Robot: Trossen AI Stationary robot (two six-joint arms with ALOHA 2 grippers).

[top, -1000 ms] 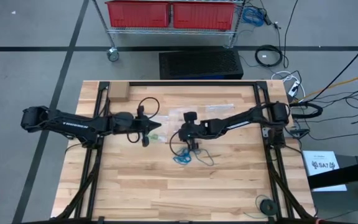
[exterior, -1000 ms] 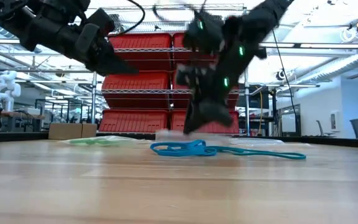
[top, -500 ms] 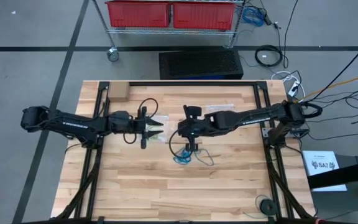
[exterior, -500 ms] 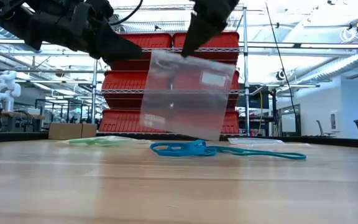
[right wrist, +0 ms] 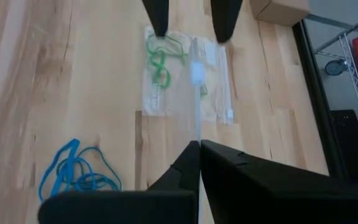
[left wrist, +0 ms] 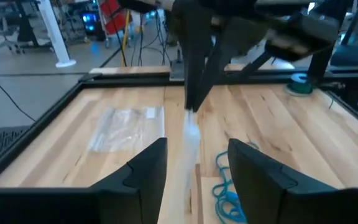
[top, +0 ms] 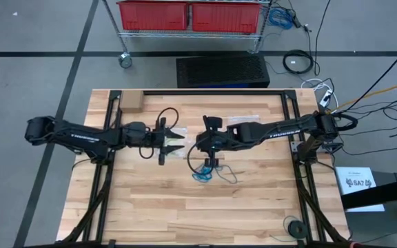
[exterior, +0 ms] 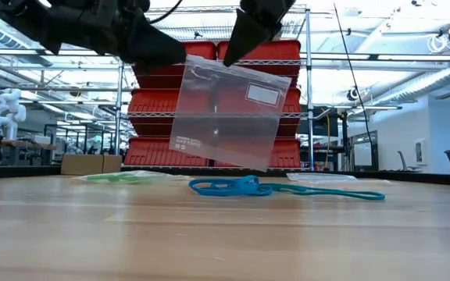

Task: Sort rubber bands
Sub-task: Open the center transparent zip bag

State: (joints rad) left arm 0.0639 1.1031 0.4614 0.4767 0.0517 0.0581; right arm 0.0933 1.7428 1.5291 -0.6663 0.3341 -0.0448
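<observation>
A clear plastic bag hangs above the table with my right gripper shut on it. My left gripper is open and level. One finger stands on each side of the bag's near edge, and I see no touch. Blue rubber bands lie in a heap on the table under the bag, a teal one beside them. Green rubber bands lie inside a second clear bag flat on the wood. My right gripper pinches the bag's top edge between its two fingers, near the middle of that edge. The fingers slant down from above. The bag hangs below them, slightly tilted and clear of the table.
Another flat clear bag lies toward the table's far side. A cardboard box sits at the far left corner. Black frame rails border the wooden top. Bare wood fills the near half.
My right gripper has risen from the table with the clear bag, which now hangs clear and has swung a little. My left gripper has opened and edged toward the bag.
</observation>
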